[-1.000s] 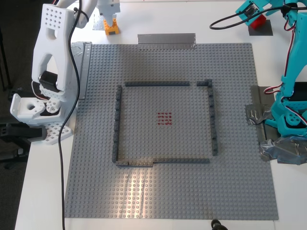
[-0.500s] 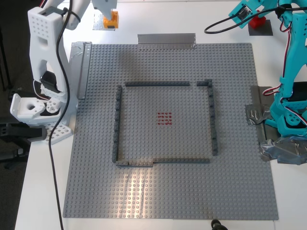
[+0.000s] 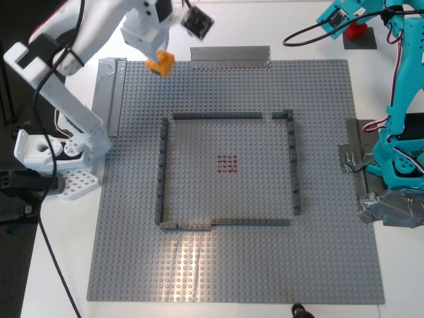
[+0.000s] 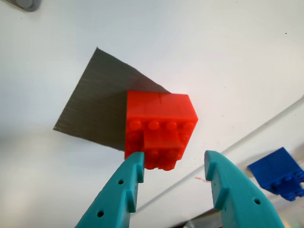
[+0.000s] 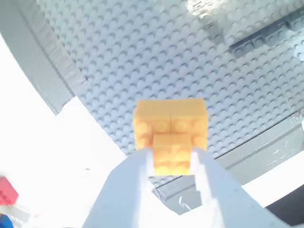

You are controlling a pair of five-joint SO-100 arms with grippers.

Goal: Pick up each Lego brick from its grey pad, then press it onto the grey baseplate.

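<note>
Orange-yellow brick point(image 5: 170, 135) is hard, light, smooth-sided plastic w/ studs on top; looks like a small block stacked on a wider one. Best held across flat opposite sides, as my second gripper point(image 5: 173, 164) does now: fingers pinching the upper small block, brick lifted over the grey baseplate point(image 3: 232, 265) near its corner at the exterior view's top left. Judging by the slick walls, it could twist when pressed, so keep it square to the studs. Red brick point(image 4: 159, 130), same build, sits partly on its dark grey pad point(image 4: 95, 104) on the white table point(image 4: 213, 47); my first gripper point(image 4: 173, 178) has fingers spread either side, not touching
</note>
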